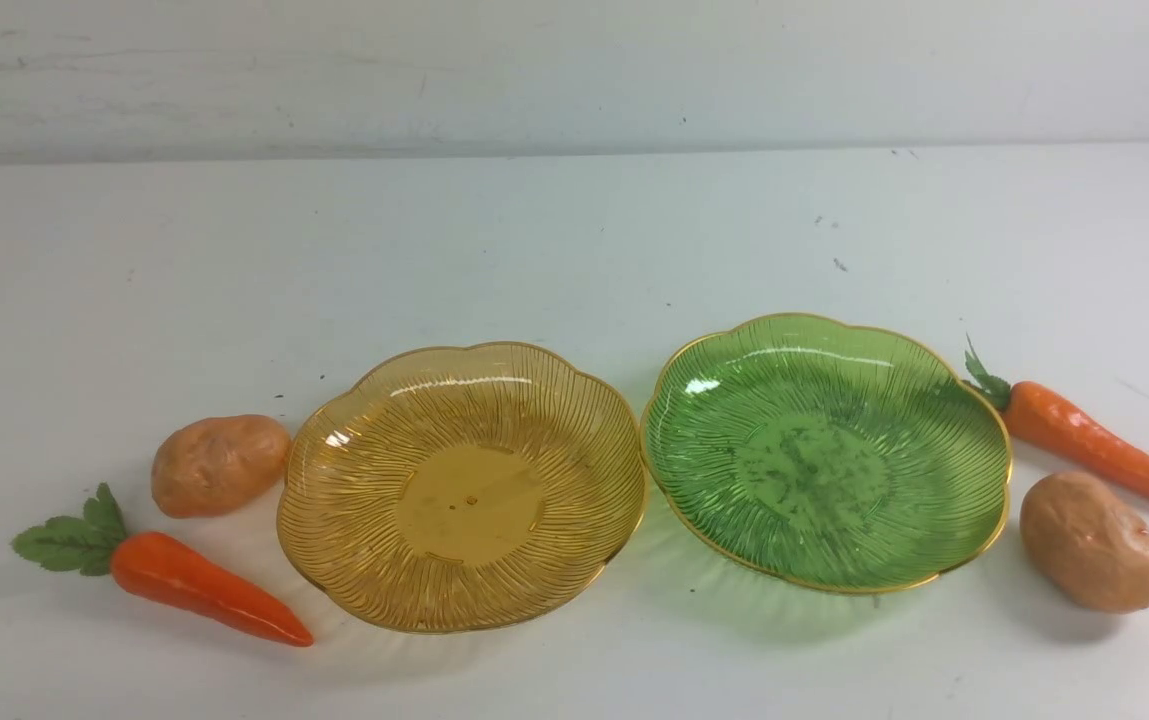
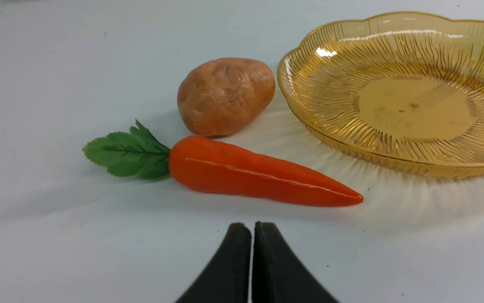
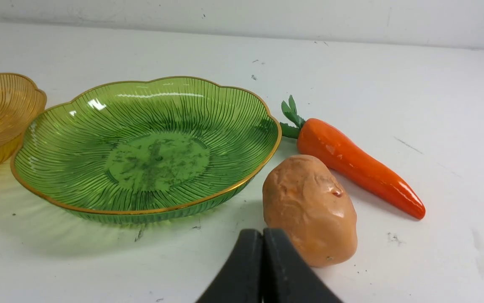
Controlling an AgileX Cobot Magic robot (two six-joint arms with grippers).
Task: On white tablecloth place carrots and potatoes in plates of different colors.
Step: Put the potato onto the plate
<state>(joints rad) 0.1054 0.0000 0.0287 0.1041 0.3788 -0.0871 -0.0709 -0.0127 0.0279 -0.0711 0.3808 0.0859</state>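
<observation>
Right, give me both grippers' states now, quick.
Left gripper: closed, holding nothing; the carrot lies just ahead of it.
Right gripper: closed, holding nothing; the potato sits close beside it.

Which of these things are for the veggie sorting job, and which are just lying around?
For the job: left carrot, right carrot, left potato, right potato, amber plate, green plate, white tablecloth.

Just there: wall behind the table, a few dark specks on the cloth.
</observation>
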